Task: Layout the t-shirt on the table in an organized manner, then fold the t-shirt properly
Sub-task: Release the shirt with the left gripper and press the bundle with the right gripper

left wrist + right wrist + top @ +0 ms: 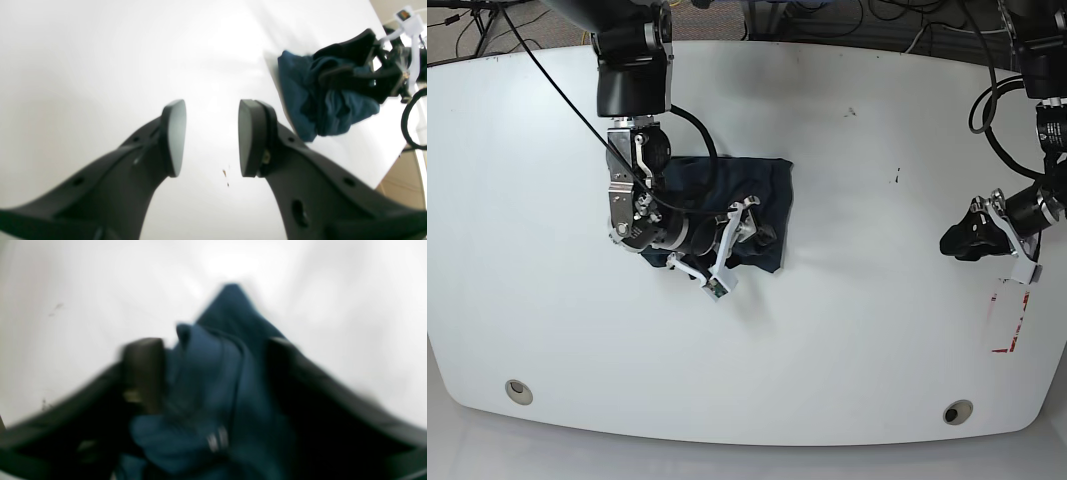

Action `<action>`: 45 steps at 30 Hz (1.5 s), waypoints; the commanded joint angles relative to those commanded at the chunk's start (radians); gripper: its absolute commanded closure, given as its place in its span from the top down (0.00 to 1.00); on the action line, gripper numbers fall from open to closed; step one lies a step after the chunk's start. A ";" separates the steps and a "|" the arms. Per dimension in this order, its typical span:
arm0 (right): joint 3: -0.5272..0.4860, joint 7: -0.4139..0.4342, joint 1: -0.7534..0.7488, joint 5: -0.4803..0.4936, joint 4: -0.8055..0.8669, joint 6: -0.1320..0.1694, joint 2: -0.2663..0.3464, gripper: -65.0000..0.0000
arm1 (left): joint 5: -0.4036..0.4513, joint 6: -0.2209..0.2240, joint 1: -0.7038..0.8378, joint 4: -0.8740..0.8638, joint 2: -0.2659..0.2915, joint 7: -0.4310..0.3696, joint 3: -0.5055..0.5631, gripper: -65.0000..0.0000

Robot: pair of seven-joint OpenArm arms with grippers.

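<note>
While bunched: the t-shirt (727, 205) sits crumpled near the middle of the worktop (847, 330)
right gripper (213, 373): jaws open over cloth
left gripper (211, 136): jaws spread, empty
risk: a one-sided tug could just drag the wad

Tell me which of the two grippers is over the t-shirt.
The right gripper: its fingers are open over the bunched t-shirt. The left gripper hangs open over bare table.

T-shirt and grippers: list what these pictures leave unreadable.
- T-shirt: collar and sleeves lost in the bunched heap; base view, partly covered by the right arm.
- Right gripper: motion blur smears its fingers in the right wrist view.
- Left gripper: a small dark shape in the base view.
</note>
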 joint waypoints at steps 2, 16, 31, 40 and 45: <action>-0.012 0.002 0.000 -0.021 0.000 0.000 0.000 0.27 | 0.000 0.000 0.009 0.000 0.000 -0.002 0.000 0.37; -0.052 -0.005 -0.003 -0.060 0.164 0.000 -0.017 0.01 | 0.000 0.000 0.021 0.000 0.002 0.000 0.005 0.37; -0.051 0.002 0.000 -0.058 0.195 0.000 -0.068 0.01 | 0.002 0.000 0.057 0.005 0.002 0.000 0.008 0.37; -0.052 0.103 0.029 -0.066 0.127 0.000 -0.092 0.01 | 0.000 0.000 0.060 0.006 0.003 0.000 0.087 0.37; -0.052 0.227 0.074 -0.066 -0.008 0.000 -0.092 0.01 | -0.003 0.000 0.060 0.029 0.005 0.000 0.126 0.37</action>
